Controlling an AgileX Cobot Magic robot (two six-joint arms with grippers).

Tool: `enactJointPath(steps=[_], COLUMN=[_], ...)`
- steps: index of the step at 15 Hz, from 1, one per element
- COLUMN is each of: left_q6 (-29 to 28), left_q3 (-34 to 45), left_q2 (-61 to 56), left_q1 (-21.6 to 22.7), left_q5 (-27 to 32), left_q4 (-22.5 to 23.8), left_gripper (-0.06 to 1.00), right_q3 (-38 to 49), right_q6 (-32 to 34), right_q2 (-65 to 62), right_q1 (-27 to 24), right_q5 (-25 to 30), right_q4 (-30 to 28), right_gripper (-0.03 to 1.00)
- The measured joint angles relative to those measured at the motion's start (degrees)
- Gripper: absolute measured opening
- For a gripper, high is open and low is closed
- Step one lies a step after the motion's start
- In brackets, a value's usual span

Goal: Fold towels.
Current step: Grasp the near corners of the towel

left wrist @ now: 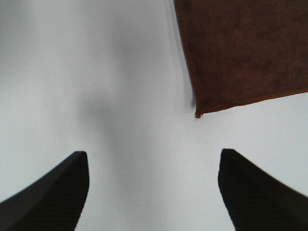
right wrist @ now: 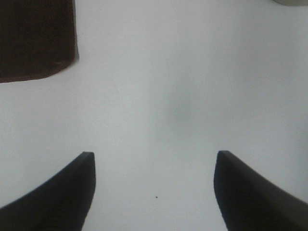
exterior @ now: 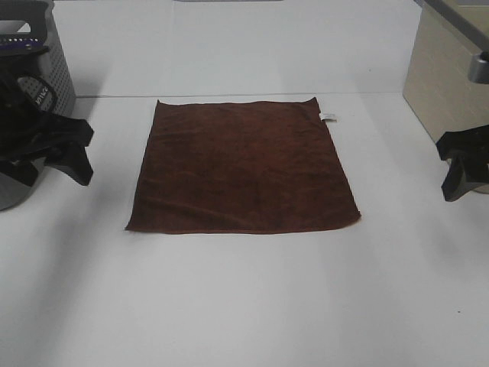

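A dark reddish-brown towel (exterior: 243,167) lies flat and spread out on the white table, with a small white tag (exterior: 328,117) on its far right edge. My left gripper (exterior: 76,160) hovers off the towel's left side, open and empty. In the left wrist view its black fingers (left wrist: 53,192) stand wide apart, with a towel corner (left wrist: 240,53) ahead of them. At the table's right edge my right gripper (exterior: 456,177) is open and empty too. Its fingertips (right wrist: 57,192) frame bare table, and a towel corner (right wrist: 33,38) shows beyond them.
A grey perforated bin (exterior: 34,53) stands at the back left behind the left arm. A beige box or cabinet (exterior: 447,84) stands at the back right. White table (exterior: 244,306) stretches in front of the towel.
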Motion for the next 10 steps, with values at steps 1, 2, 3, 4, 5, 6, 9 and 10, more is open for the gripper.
enactJointPath(steps=[1,2,3,4,5,6,9,10], left_q6=[-0.6,-0.9,-0.9,-0.9,-0.9,-0.9,-0.9,0.0], left_q3=[-0.5,-0.7,-0.7,-0.7,-0.7,-0.7,-0.7,-0.7], left_q2=[2.3,4.4,6.3,8.0,9.1,9.6,9.9,9.9], left_q1=[-0.9,-1.2,-1.2,-1.2,-1.2,-1.2,-1.1,-0.5], left_q5=[-1.0,-1.7,-1.7,-1.8,-1.8,-2.2,-3.0,-3.0], left_q4=[-0.3,-1.5,-2.3,-2.9,-3.1,-3.6,-5.3,-6.5], left_gripper=[0.69,0.69,0.69,0.69,0.69,0.69,0.69,0.69], right_q3=[-0.1,-0.1,-0.1,-0.5,-1.4,-2.7,-7.4,-8.4], right_q6=[-1.3,-3.4,-6.0,-8.5,-10.5,-12.0,-16.9,-18.4], right_q2=[2.0,4.0,5.6,6.8,7.6,8.5,12.4,14.3], right_q1=[0.0,0.0,0.0,0.0,0.0,0.0,0.0,0.0], right_q5=[-1.3,-2.7,-3.7,-4.0,-3.8,-3.2,1.4,2.6], right_q4=[1.4,3.8,6.8,9.3,11.5,13.9,19.5,20.9], right_gripper=[0.68,0.68,0.68,0.68,0.68,0.68,0.68,0.68])
